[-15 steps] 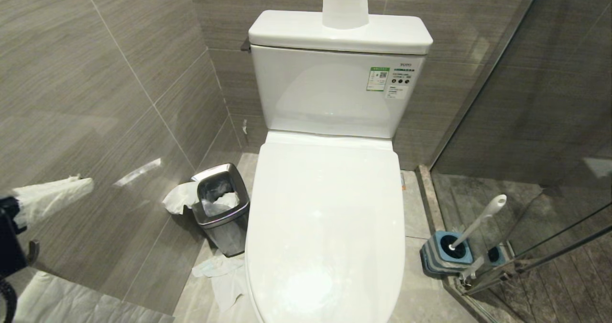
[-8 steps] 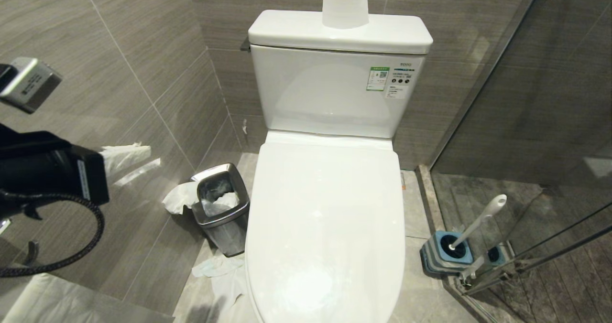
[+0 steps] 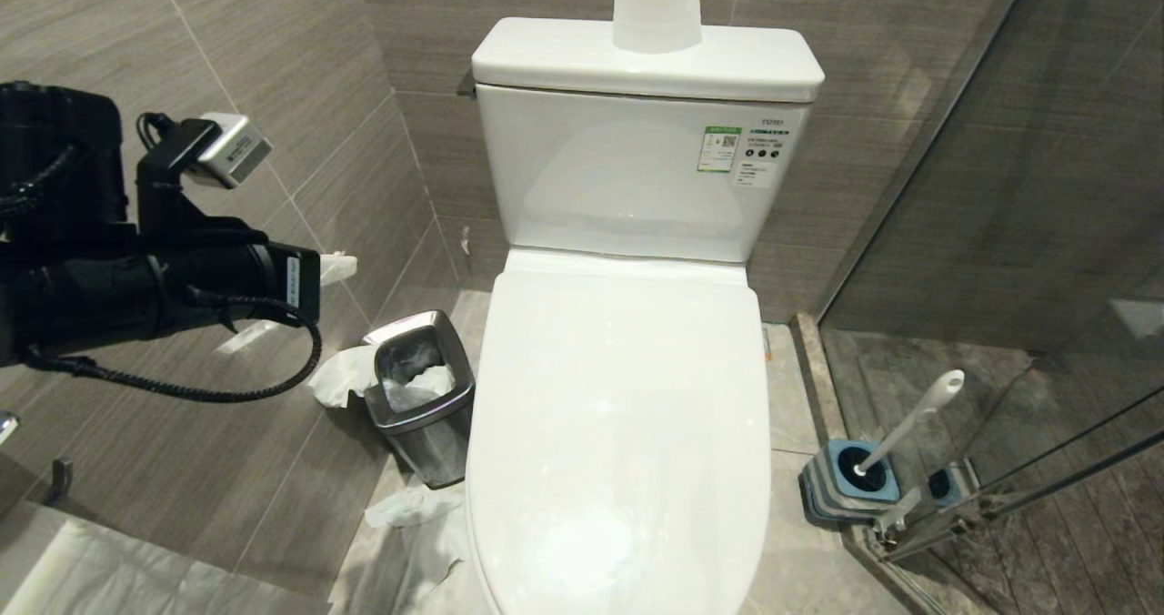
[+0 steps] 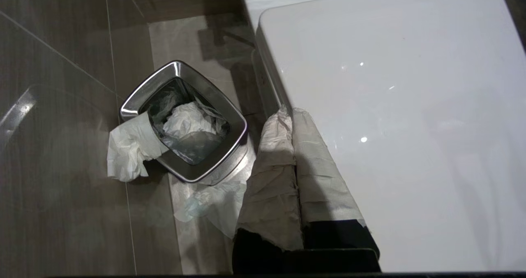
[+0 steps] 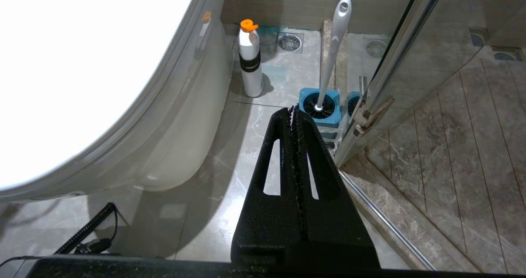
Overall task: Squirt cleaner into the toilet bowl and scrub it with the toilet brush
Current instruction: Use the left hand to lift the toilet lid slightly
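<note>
Held well above the floor, the right gripper [image 5: 294, 112] has its black fingers pressed together with nothing between them. Just past its tip the toilet brush [image 5: 332, 52] stands in its blue holder [image 5: 320, 110] beside the glass shower door [image 5: 396, 60], its white handle leaning upward. The cleaner [image 5: 250, 60], a white bottle with an orange cap, stands upright on the tiles beside the base of the toilet bowl [image 3: 618, 433], whose lid is down.

On the robot's left, the left gripper [image 4: 292, 112], its fingers wrapped in white tissue, is closed and empty, held above the edge of the lid and the steel bin [image 4: 185, 123] that stands on the floor beside the bowl. Crumpled paper [image 4: 131, 148] hangs over the bin's rim. Farther back, a paper roll [image 3: 656, 5] stands on the cistern [image 3: 637, 169].
</note>
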`<state>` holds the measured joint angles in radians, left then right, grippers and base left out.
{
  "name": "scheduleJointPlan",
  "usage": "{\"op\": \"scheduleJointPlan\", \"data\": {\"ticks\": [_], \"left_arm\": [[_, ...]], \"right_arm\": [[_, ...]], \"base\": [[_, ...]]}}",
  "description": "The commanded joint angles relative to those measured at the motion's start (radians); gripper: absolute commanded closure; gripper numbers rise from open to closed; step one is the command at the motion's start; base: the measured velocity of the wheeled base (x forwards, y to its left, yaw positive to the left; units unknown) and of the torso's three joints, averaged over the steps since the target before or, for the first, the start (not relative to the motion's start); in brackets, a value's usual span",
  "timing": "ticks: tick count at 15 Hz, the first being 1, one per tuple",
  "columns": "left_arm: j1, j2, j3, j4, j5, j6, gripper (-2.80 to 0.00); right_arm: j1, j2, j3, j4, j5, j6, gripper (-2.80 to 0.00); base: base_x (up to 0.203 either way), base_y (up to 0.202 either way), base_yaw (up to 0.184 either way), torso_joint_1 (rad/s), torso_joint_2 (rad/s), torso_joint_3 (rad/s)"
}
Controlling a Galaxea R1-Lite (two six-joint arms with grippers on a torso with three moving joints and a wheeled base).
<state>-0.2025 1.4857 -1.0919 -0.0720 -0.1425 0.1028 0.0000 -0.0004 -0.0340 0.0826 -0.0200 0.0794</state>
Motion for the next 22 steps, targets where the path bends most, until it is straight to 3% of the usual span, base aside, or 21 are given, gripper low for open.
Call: {"op": "scheduleJointPlan", "data": {"ticks": [1, 5, 9, 16, 20, 22], "left_arm": [[0.004, 0.115, -0.039, -0.036, 0.023, 0.001, 0.00], [0.040, 0.254, -0.090, -0.072, 0.024, 0.004, 0.00], [0.090, 0.384, -0.167, -0.111, -0.018, 0.003, 0.00], [0.117, 0.482, -0.224, -0.114, -0.181, -0.011, 0.00], [0.134, 0.469, -0.197, -0.105, -0.272, -0.104, 0.00], [0.176, 0.478, -0.169, -0.106, -0.341, -0.108, 0.00]], "right_arm": [[0.000, 0.000, 0.000, 0.000, 0.000, 0.000, 0.00], [0.000, 0.000, 0.000, 0.000, 0.000, 0.000, 0.00], [0.000, 0.000, -0.001, 0.000, 0.000, 0.002, 0.00], [0.000, 0.000, 0.000, 0.000, 0.000, 0.000, 0.00], [0.000, 0.000, 0.000, 0.000, 0.000, 0.000, 0.00], [0.000, 0.000, -0.001, 0.000, 0.000, 0.000, 0.00]], "base": [[0.000, 0.000, 0.000, 0.000, 0.00, 0.000], [0.000, 0.000, 0.000, 0.000, 0.00, 0.000], [0.000, 0.000, 0.000, 0.000, 0.00, 0.000], [0.000, 0.000, 0.000, 0.000, 0.00, 0.000], [0.000, 0.000, 0.000, 0.000, 0.00, 0.000], [0.000, 0.000, 0.000, 0.000, 0.00, 0.000]]}}
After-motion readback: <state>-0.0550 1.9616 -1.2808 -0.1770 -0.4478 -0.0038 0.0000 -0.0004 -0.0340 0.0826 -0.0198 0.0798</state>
